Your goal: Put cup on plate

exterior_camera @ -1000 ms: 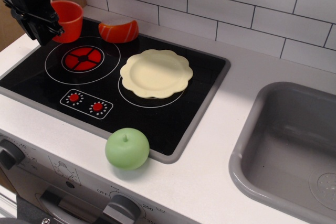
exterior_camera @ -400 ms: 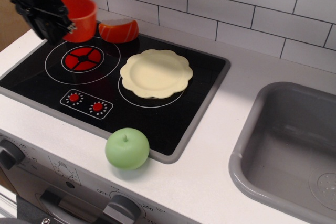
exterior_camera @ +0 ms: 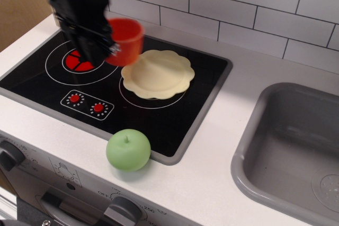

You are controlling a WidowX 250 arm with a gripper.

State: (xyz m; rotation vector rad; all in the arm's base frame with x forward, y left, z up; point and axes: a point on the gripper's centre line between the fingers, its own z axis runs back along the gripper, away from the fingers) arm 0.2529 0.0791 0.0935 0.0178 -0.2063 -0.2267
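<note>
The red-orange cup hangs in the air, held by my black gripper, which is shut on its left side. The cup is lifted above the black toy hob, over the left edge of the pale cream-yellow scalloped plate. The plate lies flat on the hob's right ring with nothing on it. My arm hides the cup's handle and the back left of the hob.
A green apple sits on the white counter at the hob's front edge. A grey sink lies to the right. White tiled wall runs behind. Stove knobs are at the front edge.
My gripper has carried the cup from the hob's back left corner to the right and forward, to the plate's left edge. The orange half-round piece is now hidden mostly behind the cup.
</note>
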